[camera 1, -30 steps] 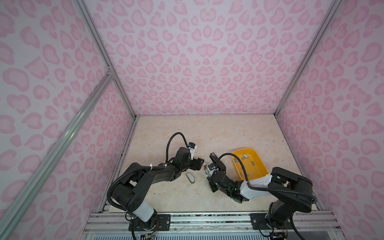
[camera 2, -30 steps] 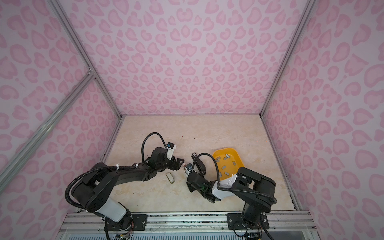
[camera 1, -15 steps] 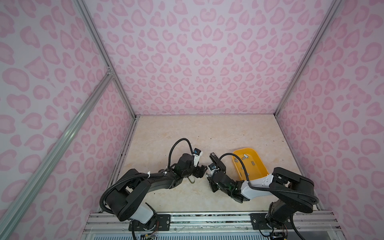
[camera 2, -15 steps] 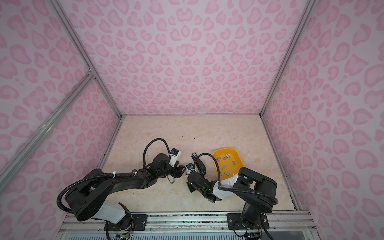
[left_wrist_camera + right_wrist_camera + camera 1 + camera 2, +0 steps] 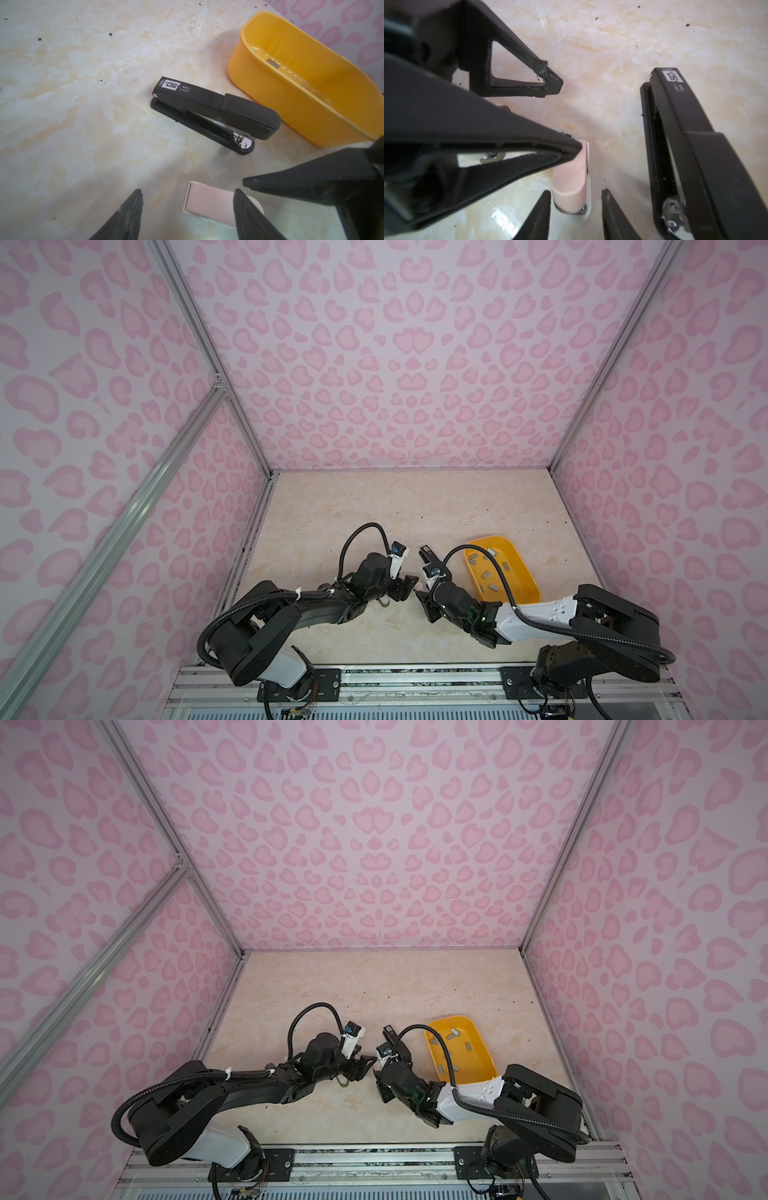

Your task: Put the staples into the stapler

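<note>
Entry: my left claw (image 5: pixel 186 192) and right claw (image 5: pixel 576 194) stood parted around the pink stapler (image 5: pixel 571 180) at lower centre, gripping nothing; beyond lay the black stapler (image 5: pixel 214 112); farthest, right of centre, the staples (image 5: pixel 486 573) lay in the yellow tray (image 5: pixel 270 99).

This is looking like a robot lab test booth, not a home: pink blotch-print walls (image 5: pixel 395 364) are boxing in a marble-look desk (image 5: pixel 374 506), aluminium struts (image 5: pixel 195 323) are framing the corners, and a left arm (image 5: pixel 291 610) and right arm (image 5: pixel 536 614) are sitting bolted onto a metal rail (image 5: pixel 415 674).
</note>
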Tool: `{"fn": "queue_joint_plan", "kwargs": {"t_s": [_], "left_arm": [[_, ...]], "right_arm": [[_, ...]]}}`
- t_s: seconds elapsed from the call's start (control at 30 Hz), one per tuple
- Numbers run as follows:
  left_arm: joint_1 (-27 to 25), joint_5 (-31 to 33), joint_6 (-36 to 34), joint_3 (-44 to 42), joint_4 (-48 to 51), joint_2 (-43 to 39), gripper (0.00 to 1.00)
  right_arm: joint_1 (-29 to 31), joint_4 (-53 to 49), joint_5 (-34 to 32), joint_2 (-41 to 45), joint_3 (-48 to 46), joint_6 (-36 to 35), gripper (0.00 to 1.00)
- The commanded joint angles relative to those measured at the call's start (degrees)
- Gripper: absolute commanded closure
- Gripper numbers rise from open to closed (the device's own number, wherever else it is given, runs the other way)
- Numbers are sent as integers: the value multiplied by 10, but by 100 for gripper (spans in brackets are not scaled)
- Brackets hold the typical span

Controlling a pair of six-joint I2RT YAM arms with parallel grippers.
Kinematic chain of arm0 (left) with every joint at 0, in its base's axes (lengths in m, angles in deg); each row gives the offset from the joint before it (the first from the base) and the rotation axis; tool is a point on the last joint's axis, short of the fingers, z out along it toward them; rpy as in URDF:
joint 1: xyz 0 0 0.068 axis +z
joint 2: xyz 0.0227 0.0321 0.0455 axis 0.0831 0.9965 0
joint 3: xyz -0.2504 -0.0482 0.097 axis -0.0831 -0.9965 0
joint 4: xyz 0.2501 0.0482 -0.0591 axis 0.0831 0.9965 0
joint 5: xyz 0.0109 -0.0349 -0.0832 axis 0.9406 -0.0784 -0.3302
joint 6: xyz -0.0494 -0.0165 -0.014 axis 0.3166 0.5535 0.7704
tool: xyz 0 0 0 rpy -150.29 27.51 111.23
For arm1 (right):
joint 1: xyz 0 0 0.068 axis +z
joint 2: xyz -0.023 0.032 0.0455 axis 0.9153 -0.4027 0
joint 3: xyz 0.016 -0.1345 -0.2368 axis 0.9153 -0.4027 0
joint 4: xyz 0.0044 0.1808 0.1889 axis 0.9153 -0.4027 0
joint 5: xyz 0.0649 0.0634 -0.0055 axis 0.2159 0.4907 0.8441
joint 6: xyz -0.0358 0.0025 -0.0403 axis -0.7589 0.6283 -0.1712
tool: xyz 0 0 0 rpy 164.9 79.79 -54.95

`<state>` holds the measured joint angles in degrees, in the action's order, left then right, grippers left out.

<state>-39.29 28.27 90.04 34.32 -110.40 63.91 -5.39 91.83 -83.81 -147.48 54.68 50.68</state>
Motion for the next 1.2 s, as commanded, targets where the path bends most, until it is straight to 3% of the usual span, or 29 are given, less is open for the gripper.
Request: {"fn": "queue_joint_plan", "kwargs": {"t_s": [0.0, 0.27, 0.7, 1.17], "left_arm": [[-1, 8, -6, 2, -18, -5, 31], [-3, 8, -9, -1, -18, -4, 33], [-7, 8, -14, -11, -20, -16, 36], [-11, 2, -18, -12, -25, -14, 39]], "right_arm": [[0, -21, -19, 28, -12, 3, 55], [-2, -53, -20, 113, -11, -3, 73], [-21, -66, -4, 27, 56, 7, 76], [-21, -46, 4, -7, 38, 26, 77]]}}
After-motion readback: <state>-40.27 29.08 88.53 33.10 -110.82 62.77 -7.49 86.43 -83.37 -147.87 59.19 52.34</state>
